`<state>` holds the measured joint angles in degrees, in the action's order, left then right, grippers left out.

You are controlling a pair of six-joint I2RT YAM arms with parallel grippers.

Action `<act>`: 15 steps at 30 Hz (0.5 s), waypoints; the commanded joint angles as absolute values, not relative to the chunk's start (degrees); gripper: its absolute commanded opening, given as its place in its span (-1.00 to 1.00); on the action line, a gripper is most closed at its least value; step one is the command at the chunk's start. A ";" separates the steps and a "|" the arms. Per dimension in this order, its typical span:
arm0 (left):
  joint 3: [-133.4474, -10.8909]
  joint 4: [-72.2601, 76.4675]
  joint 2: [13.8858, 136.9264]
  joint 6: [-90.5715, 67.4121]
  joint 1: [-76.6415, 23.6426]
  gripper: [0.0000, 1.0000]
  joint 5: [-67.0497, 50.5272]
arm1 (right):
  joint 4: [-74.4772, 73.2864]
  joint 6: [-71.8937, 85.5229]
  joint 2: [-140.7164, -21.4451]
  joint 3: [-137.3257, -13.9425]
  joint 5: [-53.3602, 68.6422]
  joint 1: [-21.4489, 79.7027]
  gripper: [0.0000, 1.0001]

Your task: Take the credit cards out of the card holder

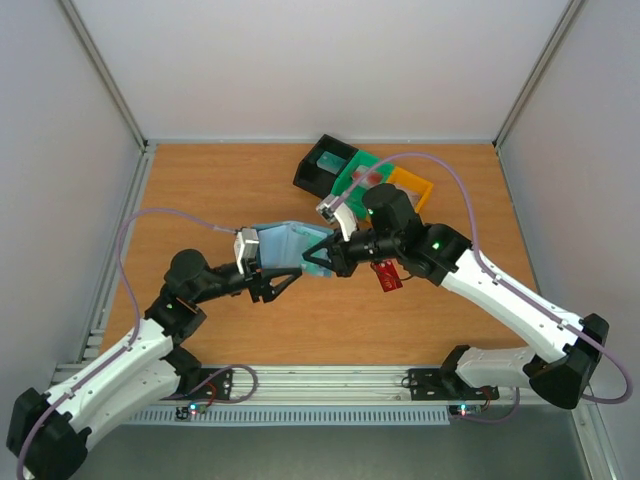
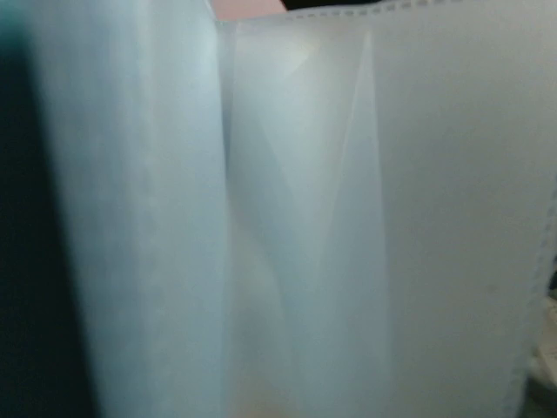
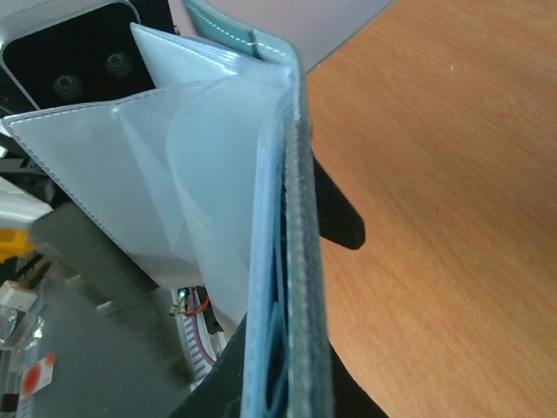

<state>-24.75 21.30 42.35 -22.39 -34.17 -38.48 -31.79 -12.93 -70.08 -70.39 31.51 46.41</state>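
Midway through emptying. Pinches the light blue card holder [image 1: 290,247] aloft over the middle of the tabletop [image 1: 200,190], with the right gripper [image 1: 322,258] clenched on its edge. Cannot tell whether the left gripper [image 1: 278,280] at the other end is clenched or released. Next probably calls for reaching into a clear pocket for any remaining card. Counts one holder, one dark red credit card [image 1: 386,275] lying on the tabletop, and three plastic bins [image 1: 360,175] behind.

The orange-brown wooden table [image 1: 220,190] carries three plastic bins clustered in the upper middle of the frame: a black bin [image 1: 310,175], a green bin [image 1: 352,178] touching it and an orange bin [image 1: 412,178] further right. A dark red card [image 1: 386,276] lies right of centre
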 commanded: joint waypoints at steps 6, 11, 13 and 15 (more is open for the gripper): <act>-24.98 22.09 39.73 -20.14 -34.24 -1.00 -37.89 | -42.00 -24.00 -66.14 -72.04 35.70 46.51 -0.87; -24.79 26.67 40.24 -24.48 -33.88 -1.00 -45.71 | -44.01 -28.10 -61.31 -69.35 37.80 44.29 -0.47; -24.82 27.71 40.49 -25.45 -33.93 -1.00 -47.76 | -43.19 -27.15 -60.30 -68.73 37.32 43.55 -0.47; -25.02 27.53 40.56 -25.78 -34.01 -1.00 -48.38 | -41.92 -26.13 -59.87 -68.20 36.49 43.42 -0.52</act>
